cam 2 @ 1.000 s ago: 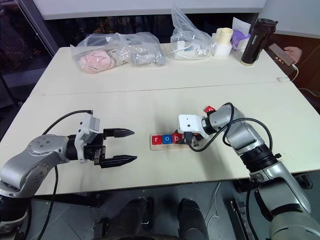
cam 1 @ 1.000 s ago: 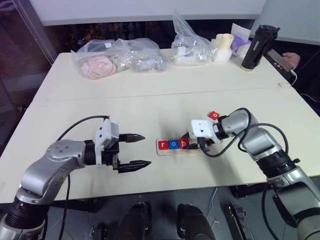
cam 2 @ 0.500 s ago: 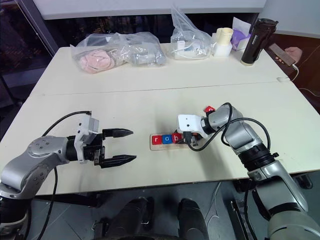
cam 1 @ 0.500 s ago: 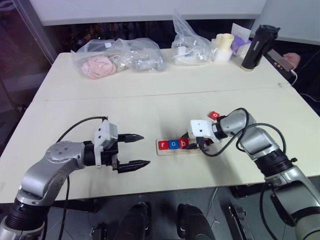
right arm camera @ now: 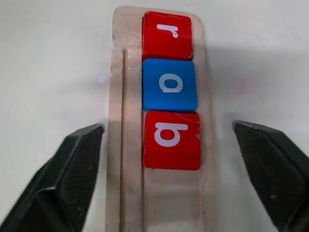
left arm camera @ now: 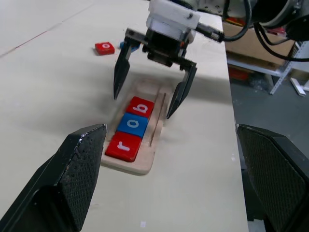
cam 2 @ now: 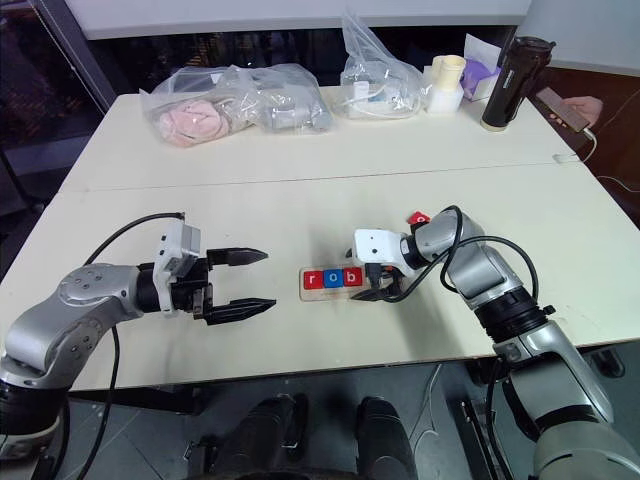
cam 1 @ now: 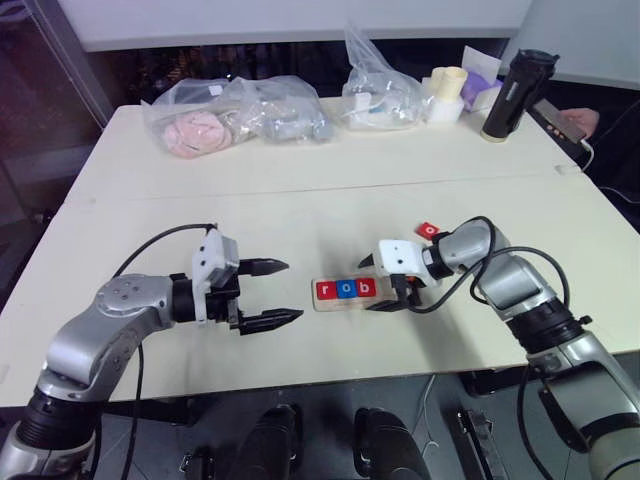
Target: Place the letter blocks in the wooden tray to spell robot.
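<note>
Nearest the robot, the left gripper (cam 1: 271, 293) hangs over the bare front of the table (cam 1: 300, 205), pointing across toward the tray, its two black fingers spread wide with nothing between them. It sits well apart from the blocks.

A little further in and to the right lies the wooden tray (right arm camera: 157, 193), flat on the tabletop. Three letter blocks sit in it in a row, touching one another: a red r (right arm camera: 167, 35) at the tray's left end, a blue o (right arm camera: 169, 84) next, then a red b (right arm camera: 172, 140). The rest of the tray beyond the b is bare wood (a narrow groove runs along its length beside the tiles).

The right gripper (left arm camera: 147, 93) is angled down over that stretch, its fingers standing apart, one on each side of the tray near the b and gripping nothing; the b rests in the tray on its own.

Just past the right wrist, another red block (cam 1: 428, 229) lies loose on the table, with what looks like a blue one (left arm camera: 125, 44) close beside it, mostly hidden.

Far back along the table's edge are clear plastic bags (cam 1: 235, 115) with soft things inside, a smaller bag (cam 1: 378, 85), a pale cup (cam 1: 448, 85) and a dark flask (cam 1: 516, 95). At the far right corner a person's hand (cam 1: 580, 120) holds a phone.
</note>
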Controlling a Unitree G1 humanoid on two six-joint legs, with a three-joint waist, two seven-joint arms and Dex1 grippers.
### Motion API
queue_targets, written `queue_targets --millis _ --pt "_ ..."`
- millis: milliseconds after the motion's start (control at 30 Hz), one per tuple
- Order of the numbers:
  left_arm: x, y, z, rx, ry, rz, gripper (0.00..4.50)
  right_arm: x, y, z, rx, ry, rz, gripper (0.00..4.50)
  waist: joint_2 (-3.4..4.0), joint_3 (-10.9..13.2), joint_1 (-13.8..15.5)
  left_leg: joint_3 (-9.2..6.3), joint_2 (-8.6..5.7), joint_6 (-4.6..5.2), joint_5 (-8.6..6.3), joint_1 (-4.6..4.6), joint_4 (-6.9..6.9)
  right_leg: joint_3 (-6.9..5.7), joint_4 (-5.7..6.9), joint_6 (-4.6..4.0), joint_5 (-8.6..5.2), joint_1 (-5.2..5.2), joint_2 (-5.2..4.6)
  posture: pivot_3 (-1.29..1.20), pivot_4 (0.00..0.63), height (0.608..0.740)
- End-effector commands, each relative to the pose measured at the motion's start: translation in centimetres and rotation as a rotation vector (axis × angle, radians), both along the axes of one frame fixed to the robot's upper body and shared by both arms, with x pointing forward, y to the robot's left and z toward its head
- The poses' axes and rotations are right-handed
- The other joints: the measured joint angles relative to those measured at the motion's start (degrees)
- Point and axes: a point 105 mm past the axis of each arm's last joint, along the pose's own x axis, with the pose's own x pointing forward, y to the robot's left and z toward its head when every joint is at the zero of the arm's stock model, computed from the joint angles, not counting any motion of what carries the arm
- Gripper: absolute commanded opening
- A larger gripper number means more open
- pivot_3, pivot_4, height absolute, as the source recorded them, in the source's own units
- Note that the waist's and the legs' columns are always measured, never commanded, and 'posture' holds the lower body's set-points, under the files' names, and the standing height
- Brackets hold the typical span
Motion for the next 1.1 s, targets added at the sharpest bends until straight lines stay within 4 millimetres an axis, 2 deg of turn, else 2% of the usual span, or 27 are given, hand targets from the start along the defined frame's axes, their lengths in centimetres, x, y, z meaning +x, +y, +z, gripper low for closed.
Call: queue_targets --millis 33,167,300,400,500,600,667,800,1100 --pt "-0.4 -0.7 0.9 -0.012 -0.027 -0.022 4.50 0.3 0.3 2.8 0.047 -0.075 0.007 4.48 0.00 0.0 0.0 0.00 0.00 0.00 0.00 0.00 0.00 0.00 0.00 0.00 0.00 0.00 0.00 0.00 0.150 0.738" --pt "-0.4 -0.9 1.1 -0.017 -0.027 -0.026 4.50 2.6 -0.8 5.7 0.152 -0.189 -0.164 4.48 0.00 0.0 0.0 0.00 0.00 0.00 0.00 0.00 0.00 0.01 0.00 0.00 0.00 0.00 0.00 0.00 0.150 0.738" --pt "-0.4 -1.2 1.2 -0.020 -0.030 -0.026 4.50 6.2 -3.5 8.6 0.291 -0.283 -0.521 4.48 0.00 0.0 0.0 0.00 0.00 -0.05 0.00 0.00 0.01 0.02 0.02 -0.02 0.01 -0.01 0.00 0.00 0.150 0.738" --pt "-0.4 -1.4 1.2 -0.025 -0.029 -0.031 4.50 7.8 -5.7 9.5 0.352 -0.322 -0.795 4.48 -0.03 0.0 0.0 -0.02 0.01 -0.04 0.02 0.00 -0.04 0.03 0.03 -0.04 0.01 -0.03 0.02 0.00 0.150 0.738" --pt "-0.3 -1.5 1.1 -0.026 -0.027 -0.036 4.50 8.4 -8.4 8.4 0.367 -0.288 -1.175 4.48 -0.02 0.0 0.0 -0.01 0.00 -0.04 0.03 -0.02 -0.09 0.08 0.03 -0.04 0.01 -0.09 0.01 0.00 0.150 0.738" --pt "-0.2 -1.7 1.1 -0.027 -0.025 -0.044 4.50 7.7 -8.5 6.5 0.481 -0.134 -1.483 4.48 -0.01 0.0 0.0 0.02 -0.02 -0.06 0.05 -0.05 -0.09 0.09 0.06 -0.05 0.01 -0.13 0.02 0.00 0.150 0.738" --pt "-0.1 -1.8 1.2 -0.028 -0.026 -0.049 4.50 7.2 -8.2 5.3 0.501 -0.056 -1.620 4.48 0.04 -0.1 -0.4 0.00 0.03 -0.06 0.06 -0.03 -0.13 0.12 0.08 -0.08 0.04 -0.16 0.12 0.00 0.150 0.738" --pt "-0.1 -1.9 1.2 -0.029 -0.026 -0.053 4.50 7.0 -7.4 4.2 0.518 0.031 -1.737 4.48 0.09 0.0 -0.3 0.00 0.04 -0.15 0.12 -0.02 -0.18 0.10 0.16 -0.14 0.07 -0.22 0.21 0.00 0.150 0.738" --pt "-0.1 -1.6 1.1 -0.030 -0.028 -0.033 4.50 7.7 -6.2 3.3 0.518 0.110 -1.802 4.48 0.09 0.0 -1.3 0.01 0.00 -0.14 0.14 0.03 -0.21 0.05 0.15 -0.13 0.07 -0.17 0.22 0.00 0.150 0.738"
